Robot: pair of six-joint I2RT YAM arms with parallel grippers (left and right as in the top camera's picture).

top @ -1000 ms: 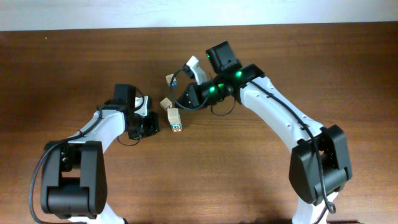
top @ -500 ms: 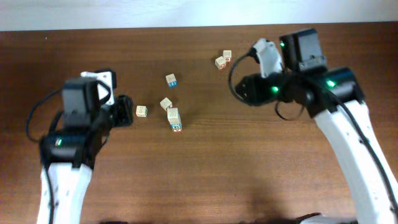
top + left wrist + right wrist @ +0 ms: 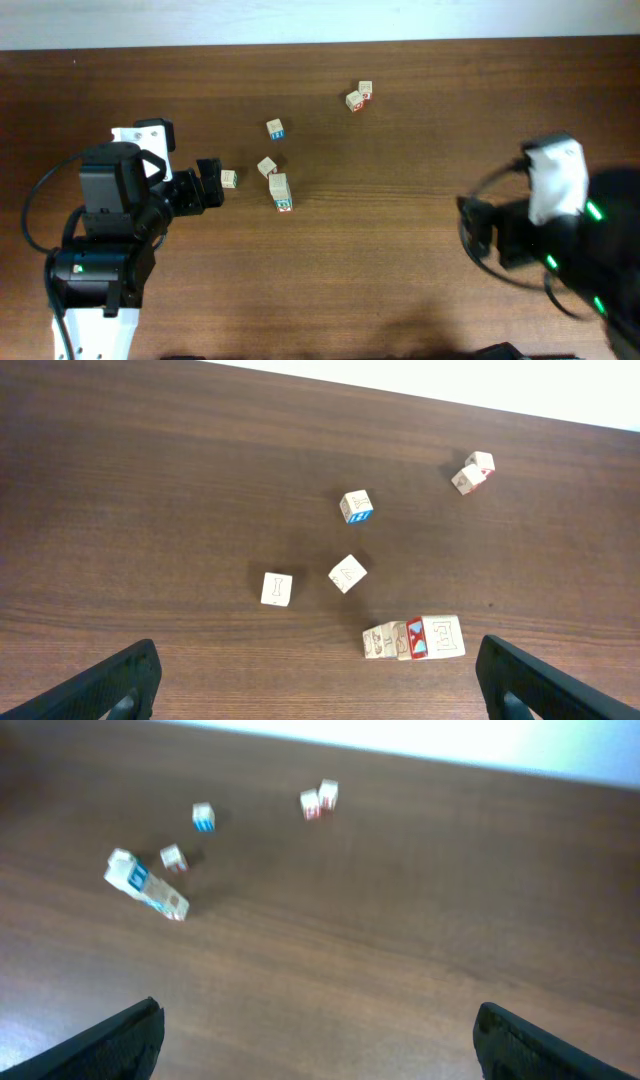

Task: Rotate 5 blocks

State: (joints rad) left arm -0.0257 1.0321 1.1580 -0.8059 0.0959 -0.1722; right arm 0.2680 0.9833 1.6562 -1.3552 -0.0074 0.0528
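As blocks (image 3: 275, 129) scatter centrally, left end effector (image 3: 318, 678), right end effector (image 3: 318, 1042) gaping, empty, flanking

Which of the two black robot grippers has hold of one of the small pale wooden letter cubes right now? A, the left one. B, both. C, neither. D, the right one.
C: the left gripper and the right gripper both stand wide open with nothing between their jaws, and the pale wooden letter cubes lie on the brown table.
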